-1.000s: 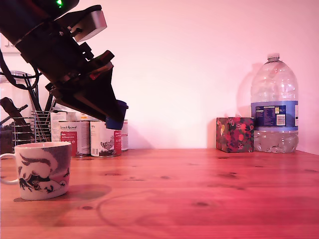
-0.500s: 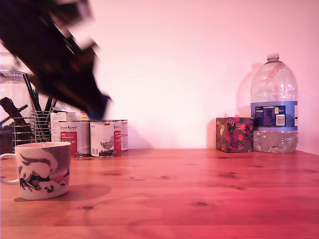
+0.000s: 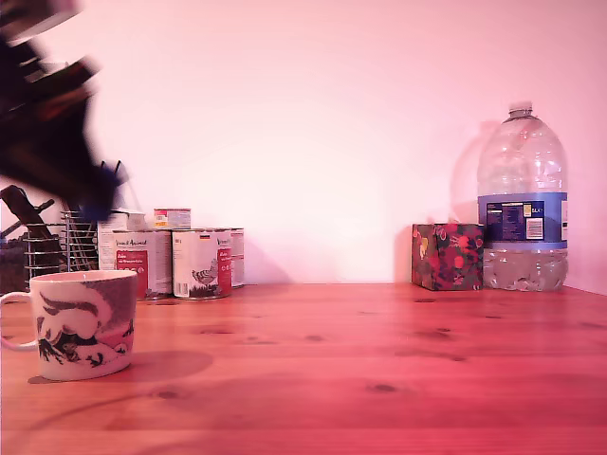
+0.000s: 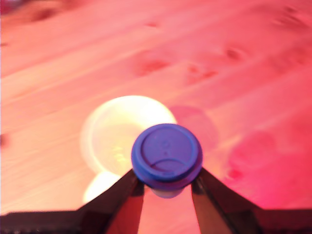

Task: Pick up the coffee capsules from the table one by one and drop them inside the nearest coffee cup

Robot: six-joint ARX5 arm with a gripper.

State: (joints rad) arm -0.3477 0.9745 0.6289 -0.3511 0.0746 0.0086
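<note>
Coffee capsule [image 4: 166, 155], a small dark blue pod with a round, smooth, faintly embossed end face, sits clenched between the two dark tapered fingers [image 4: 122, 197] of the claw [image 4: 166, 187]. In the wrist view it hangs in the air over the coffee cup [image 4: 127, 131], whose round white rim and pale glossy interior show directly behind it, partly covered by the pod.

In the exterior view the arm [image 3: 47, 123] is only a dark motion-blurred mass at the upper part of the exterior view's left, above the coffee cup [image 3: 81, 322]; the capsule cannot be made out there. The cup is squat white ceramic with brushed black-grey swirls and a loop handle pointing to the exterior view's left. It stands on the surface [image 3: 360, 370], reddish-brown pine with visible grain and dark knots.

Against the wall behind the cup stand cylindrical white tins [image 3: 201, 263] with red labels, and beside them a wire utensil holder [image 3: 43, 242] with dark tools. Toward the exterior view's right, well apart from the cup, a small cube-shaped box [image 3: 447, 256] with a floral print stands just beside a large ribbed clear plastic water bottle [image 3: 523, 204] with a blue label.
</note>
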